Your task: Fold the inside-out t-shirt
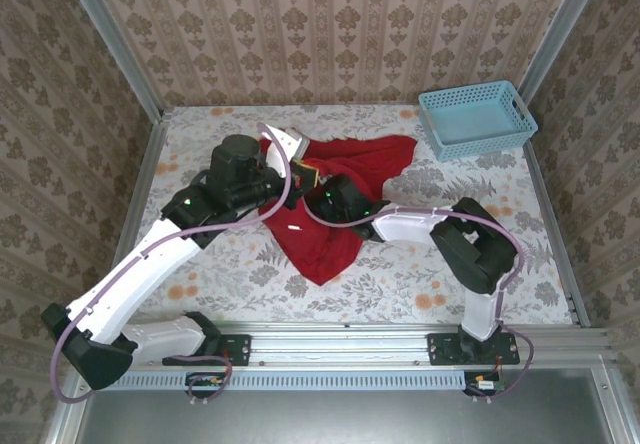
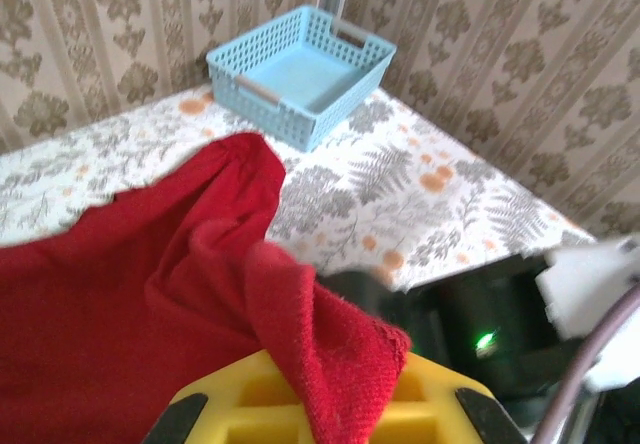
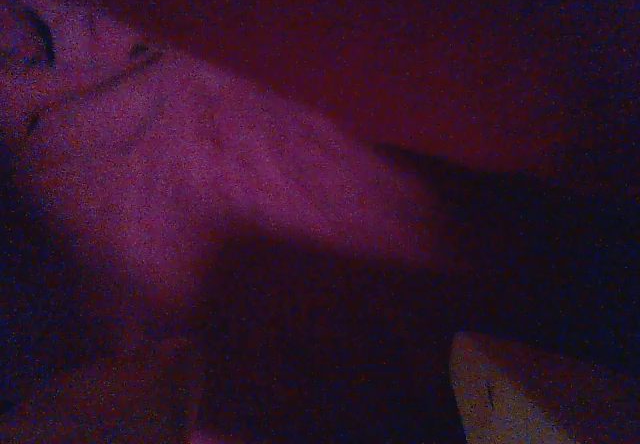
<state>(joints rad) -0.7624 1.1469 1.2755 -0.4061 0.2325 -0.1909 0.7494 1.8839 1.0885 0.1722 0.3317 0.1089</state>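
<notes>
Right now my left gripper (image 2: 325,419) sits at the rear left part of the inside-out t-shirt (image 1: 330,239). The shirt lies crumpled in the middle of the floral table (image 1: 220,274), with one lobe reaching back and right toward the light-blue basket (image 1: 475,119) and another running down toward my bases. In the left wrist view my two fingers (image 2: 178,420) are shut. A fold of the red cloth hangs over the yellow body, pinched between them. The basket stands in the far right corner, well apart from the shirt. My right gripper (image 1: 338,196) lies in the shirt's middle, reaching in from the right, just beside my left one, with cloth over its front. Its wrist view is dim red fabric close to the lens, but those jaws are part open.
</notes>
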